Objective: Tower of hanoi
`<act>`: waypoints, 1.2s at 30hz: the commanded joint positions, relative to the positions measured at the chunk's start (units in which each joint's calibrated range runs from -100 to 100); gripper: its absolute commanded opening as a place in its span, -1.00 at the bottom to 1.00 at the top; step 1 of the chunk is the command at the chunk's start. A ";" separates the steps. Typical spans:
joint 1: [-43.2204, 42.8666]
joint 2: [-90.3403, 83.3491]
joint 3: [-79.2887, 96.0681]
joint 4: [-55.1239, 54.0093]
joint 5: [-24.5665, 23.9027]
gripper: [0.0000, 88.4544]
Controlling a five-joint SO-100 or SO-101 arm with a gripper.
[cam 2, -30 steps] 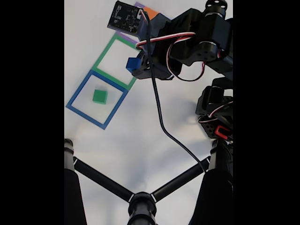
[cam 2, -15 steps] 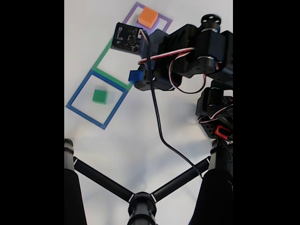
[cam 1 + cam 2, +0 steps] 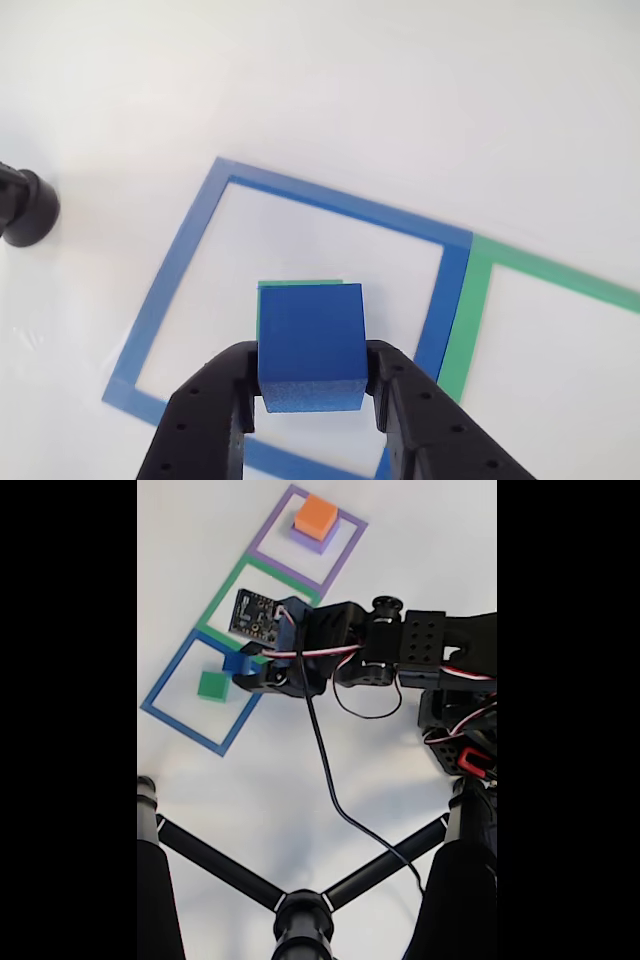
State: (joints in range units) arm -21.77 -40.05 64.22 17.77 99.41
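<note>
Fixed view looks down on a white surface (image 3: 300, 770) marked with three taped squares in a diagonal row: a blue square (image 3: 180, 726) lowest and leftmost, a green square (image 3: 222, 592) in the middle, a purple square (image 3: 350, 528) at the top. An orange cube (image 3: 316, 516) sits on a purple cube (image 3: 312, 541) inside the purple square. A green cube (image 3: 211, 686) lies on the surface inside the blue square. The arm (image 3: 400, 650) reaches in from the right, and its claw (image 3: 243, 670) pinches a blue cube (image 3: 238, 663) just beside the green cube, at its upper right, over the blue square. A black cable (image 3: 330, 770) trails from the arm down the surface, and black tripod legs (image 3: 220, 865) cross the bottom of this view. Seen from the other view, the claw (image 3: 312, 392) grips the blue cube (image 3: 310, 345) with one finger (image 3: 215, 400) pressed to each side; a thin green edge (image 3: 300, 284) of the green cube shows behind the blue cube's top. Whether the two cubes touch cannot be told. Both lie within the blue square (image 3: 190, 240), with the green square (image 3: 480, 290) adjoining on the right of that view. A black round object (image 3: 25, 205) shows at its left edge.
</note>
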 commanded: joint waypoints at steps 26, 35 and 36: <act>-0.53 36.60 2.53 -50.67 0.59 -0.92; -1.07 39.01 2.07 -52.45 0.59 -0.92; -1.14 39.09 2.16 -52.53 0.59 -0.92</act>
State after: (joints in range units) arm -21.87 -0.59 68.17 -32.96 99.41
